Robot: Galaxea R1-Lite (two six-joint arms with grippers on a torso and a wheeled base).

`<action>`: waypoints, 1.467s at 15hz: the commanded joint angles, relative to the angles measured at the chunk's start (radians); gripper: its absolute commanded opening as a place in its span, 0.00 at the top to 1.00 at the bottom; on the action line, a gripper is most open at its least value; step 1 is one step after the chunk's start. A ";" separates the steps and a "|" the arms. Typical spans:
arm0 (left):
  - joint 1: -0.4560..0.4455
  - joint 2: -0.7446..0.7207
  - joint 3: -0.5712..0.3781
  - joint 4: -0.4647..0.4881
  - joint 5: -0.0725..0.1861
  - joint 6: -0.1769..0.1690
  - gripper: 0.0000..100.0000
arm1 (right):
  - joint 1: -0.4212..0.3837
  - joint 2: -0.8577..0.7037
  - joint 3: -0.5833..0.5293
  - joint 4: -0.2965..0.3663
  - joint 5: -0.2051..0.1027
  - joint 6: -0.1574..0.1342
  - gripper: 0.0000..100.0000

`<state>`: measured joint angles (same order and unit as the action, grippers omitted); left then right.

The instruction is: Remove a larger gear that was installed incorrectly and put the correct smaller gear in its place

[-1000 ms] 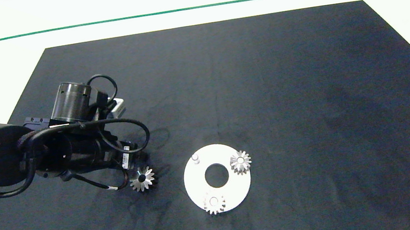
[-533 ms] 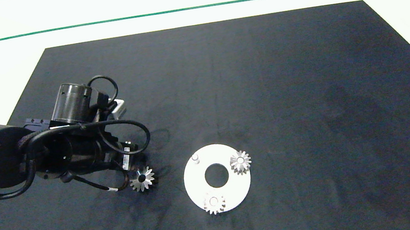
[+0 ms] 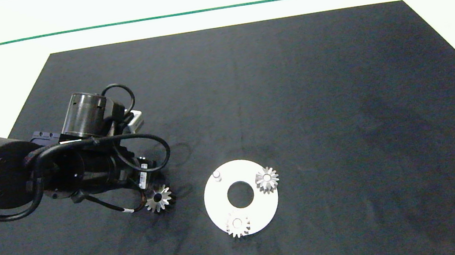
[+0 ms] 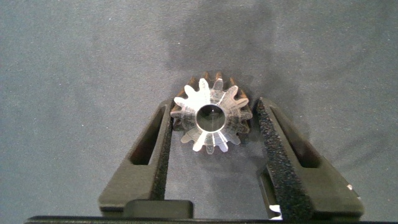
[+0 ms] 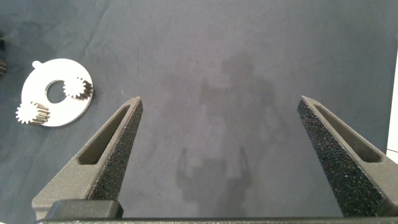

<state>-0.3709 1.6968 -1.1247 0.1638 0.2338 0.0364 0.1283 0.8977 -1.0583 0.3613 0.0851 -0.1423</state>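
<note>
A silver gear (image 3: 158, 198) with a wide dark bore lies flat on the black mat, left of the white round plate (image 3: 220, 199). It looks wider than the two gears on the plate, so I take it for the larger gear (image 4: 211, 118). My left gripper (image 4: 214, 106) stands open around it, one finger (image 4: 163, 146) touching its teeth, the other (image 4: 280, 155) a little apart. Two small gears (image 3: 267, 179) (image 3: 237, 225) sit on plate pegs; a third peg (image 3: 216, 175) is bare. No loose smaller gear shows. My right gripper (image 5: 219, 102) hangs open and empty, high above the mat.
The left arm (image 3: 59, 169) with its cables covers the mat's left side. The black mat (image 3: 340, 107) lies on a white table with a green line at the back. The plate (image 5: 65, 112) also shows far off in the right wrist view.
The left arm has shifted slightly to the right. The gear on the mat has stayed in place.
</note>
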 commanded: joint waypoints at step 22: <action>-0.284 -0.144 0.063 0.003 -0.001 -0.043 0.72 | 0.001 0.000 0.001 -0.010 -0.001 0.000 0.00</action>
<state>-0.5891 1.5528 -1.0534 0.1672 0.2298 -0.0017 0.1283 0.8972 -1.0574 0.3496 0.0847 -0.1413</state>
